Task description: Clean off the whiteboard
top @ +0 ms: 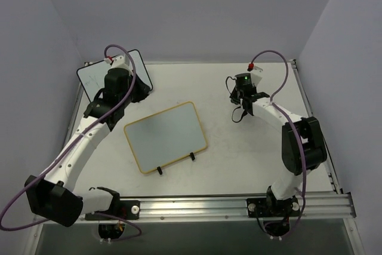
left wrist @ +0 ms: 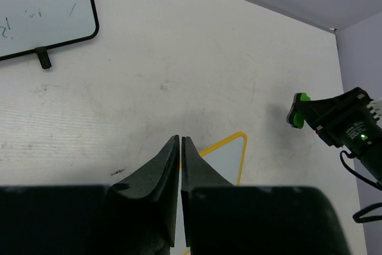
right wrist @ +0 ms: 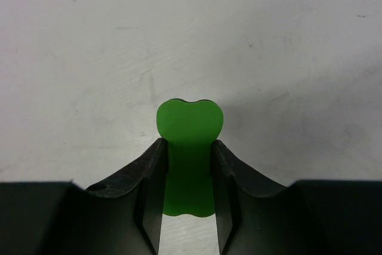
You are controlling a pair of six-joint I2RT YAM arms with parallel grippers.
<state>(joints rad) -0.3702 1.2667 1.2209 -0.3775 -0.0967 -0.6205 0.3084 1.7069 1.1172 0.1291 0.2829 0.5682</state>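
Your whiteboard (top: 166, 137), the yellow-framed one, lies flat and a little askew in the middle of the tabletop (top: 250, 159), with its two black clip feet (top: 191, 157) on the near long edge and its face looking blank from above. Your right end effector (right wrist: 190, 144) is clamped on a flat green piece (right wrist: 190, 117) over bare tabletop to the far right of the board, well apart from it. Your left end effector (left wrist: 180, 138) is all but closed on nothing, with only a thin slit between its fingers, at the far left between the whiteboard and a black-framed board (top: 95, 79) that bears faint marks.
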